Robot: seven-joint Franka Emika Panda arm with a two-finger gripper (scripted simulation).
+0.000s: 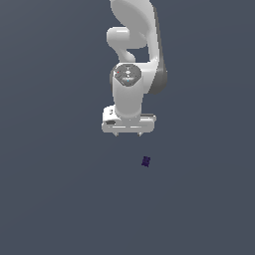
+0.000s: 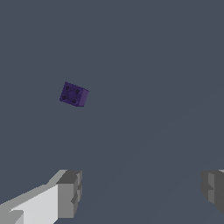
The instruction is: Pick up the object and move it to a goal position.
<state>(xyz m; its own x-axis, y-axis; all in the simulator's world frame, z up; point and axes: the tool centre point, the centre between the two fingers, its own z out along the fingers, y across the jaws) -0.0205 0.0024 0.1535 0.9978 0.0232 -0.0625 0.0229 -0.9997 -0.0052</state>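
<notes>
Arm (image 1: pixel 132 55) vertical, tool (image 1: pixel 128 133) pointing down, fingers spread, empty; cube (image 1: pixel 146 161) apart, lower right.

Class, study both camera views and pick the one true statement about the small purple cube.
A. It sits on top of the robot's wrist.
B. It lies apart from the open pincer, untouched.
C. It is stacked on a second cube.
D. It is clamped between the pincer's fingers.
B: the purple cube lies clear of the pincer, whose fingers stand wide apart with nothing between them.
</notes>
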